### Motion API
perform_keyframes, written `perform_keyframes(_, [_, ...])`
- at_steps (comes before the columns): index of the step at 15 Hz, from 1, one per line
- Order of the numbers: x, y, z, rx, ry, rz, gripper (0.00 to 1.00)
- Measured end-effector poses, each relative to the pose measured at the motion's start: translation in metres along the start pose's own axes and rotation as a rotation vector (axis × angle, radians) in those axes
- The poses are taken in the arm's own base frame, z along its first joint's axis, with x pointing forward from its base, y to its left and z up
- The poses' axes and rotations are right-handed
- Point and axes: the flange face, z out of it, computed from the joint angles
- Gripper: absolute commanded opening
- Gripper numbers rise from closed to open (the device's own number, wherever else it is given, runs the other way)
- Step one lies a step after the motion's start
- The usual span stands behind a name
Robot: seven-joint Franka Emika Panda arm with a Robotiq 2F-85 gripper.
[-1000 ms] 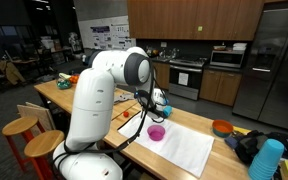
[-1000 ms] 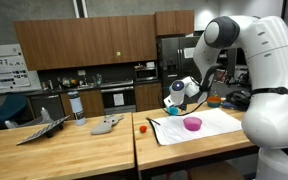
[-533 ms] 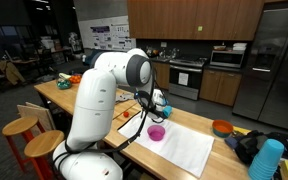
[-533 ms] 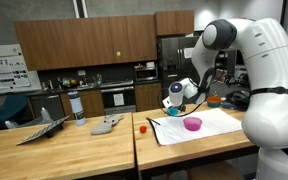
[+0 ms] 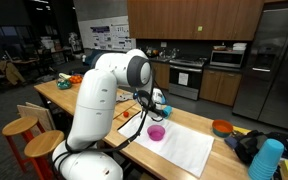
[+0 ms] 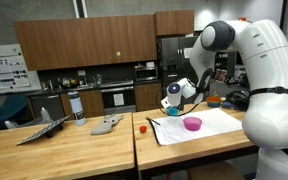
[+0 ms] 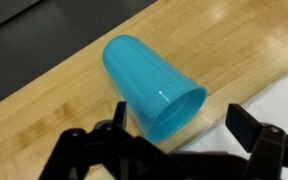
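A light blue plastic cup lies on its side on the wooden table, its open mouth turned toward the camera. My gripper hangs just above it and is open, one dark finger on each side of the cup's rim, not touching it. In both exterior views the gripper hovers low over the table's far edge beside a white mat. A pink bowl stands on the mat close by. The cup shows as a teal patch under the gripper.
A small red object lies on the wood near the mat. An orange bowl and a blue cup stack sit at one end. A steel bottle and a grey item sit on the neighbouring table. Wooden stools stand beside it.
The gripper has shifted only slightly near the cup; its jaws stay open and the cup has not moved.
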Motion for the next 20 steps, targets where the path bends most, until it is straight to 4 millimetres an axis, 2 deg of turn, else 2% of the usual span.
perform_keyframes(1, [0.001,0.005,-0.001,-0.006,-0.004,-0.004,1.0])
perform_keyframes(2, [0.003,0.01,-0.002,-0.012,-0.007,-0.009,0.75])
perform_keyframes(4, [0.006,0.018,-0.004,-0.022,-0.012,-0.018,0.69])
perform_keyframes(10, [0.011,0.022,-0.001,-0.023,-0.012,-0.025,0.21])
perform_keyframes(13, [0.011,0.019,0.002,-0.018,-0.011,-0.025,0.01])
perform_keyframes(20, [0.012,0.018,0.003,-0.02,0.003,-0.019,0.01])
